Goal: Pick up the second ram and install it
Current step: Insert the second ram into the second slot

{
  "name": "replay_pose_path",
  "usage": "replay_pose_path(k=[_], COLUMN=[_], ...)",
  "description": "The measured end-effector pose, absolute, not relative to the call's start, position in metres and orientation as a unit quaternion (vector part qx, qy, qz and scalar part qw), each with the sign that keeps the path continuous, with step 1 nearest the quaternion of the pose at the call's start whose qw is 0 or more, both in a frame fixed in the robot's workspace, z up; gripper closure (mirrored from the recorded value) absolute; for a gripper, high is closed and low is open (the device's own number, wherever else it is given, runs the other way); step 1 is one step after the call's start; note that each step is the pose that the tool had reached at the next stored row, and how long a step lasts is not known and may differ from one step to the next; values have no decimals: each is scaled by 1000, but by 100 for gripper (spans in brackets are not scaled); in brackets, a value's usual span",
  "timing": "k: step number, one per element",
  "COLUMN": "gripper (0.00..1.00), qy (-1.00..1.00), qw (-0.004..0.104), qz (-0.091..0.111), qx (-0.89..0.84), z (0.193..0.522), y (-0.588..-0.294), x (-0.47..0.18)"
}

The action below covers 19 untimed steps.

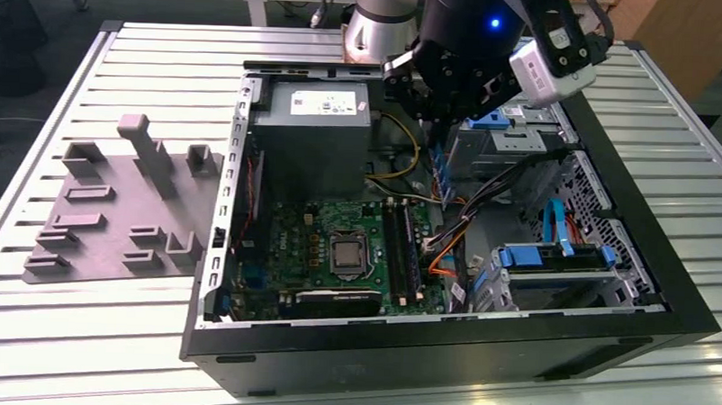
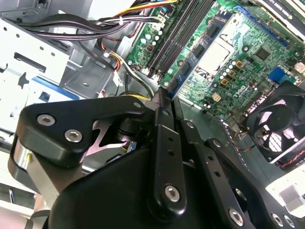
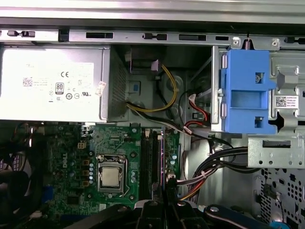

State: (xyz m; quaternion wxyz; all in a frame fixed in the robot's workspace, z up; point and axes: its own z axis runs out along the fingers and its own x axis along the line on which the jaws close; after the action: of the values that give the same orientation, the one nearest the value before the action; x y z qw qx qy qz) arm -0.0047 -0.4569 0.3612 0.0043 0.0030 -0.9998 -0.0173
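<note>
The gripper (image 1: 442,124) hangs over the open computer case (image 1: 646,293), fingers closed on the second ram (image 1: 438,165), a thin blue stick held edge-down at about 1 o'clock from the processor socket (image 1: 348,256). The black slot rails (image 1: 398,249) lie just below, toward 6 o'clock. Judged best practice: keep the stick parallel to the rails and clear of the cable bundle (image 1: 505,194). The case rests on a slatted metal table (image 1: 80,337); a grey fixture plate (image 1: 120,208) sits at 9 o'clock.
</note>
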Motion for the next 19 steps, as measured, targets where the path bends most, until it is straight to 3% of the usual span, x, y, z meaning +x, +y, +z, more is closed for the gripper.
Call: replay_pose_path(k=[19], gripper=[86], qy=[-1000], qw=[6], qz=[-17], qx=[3], z=[333], y=[-457], x=[-12])
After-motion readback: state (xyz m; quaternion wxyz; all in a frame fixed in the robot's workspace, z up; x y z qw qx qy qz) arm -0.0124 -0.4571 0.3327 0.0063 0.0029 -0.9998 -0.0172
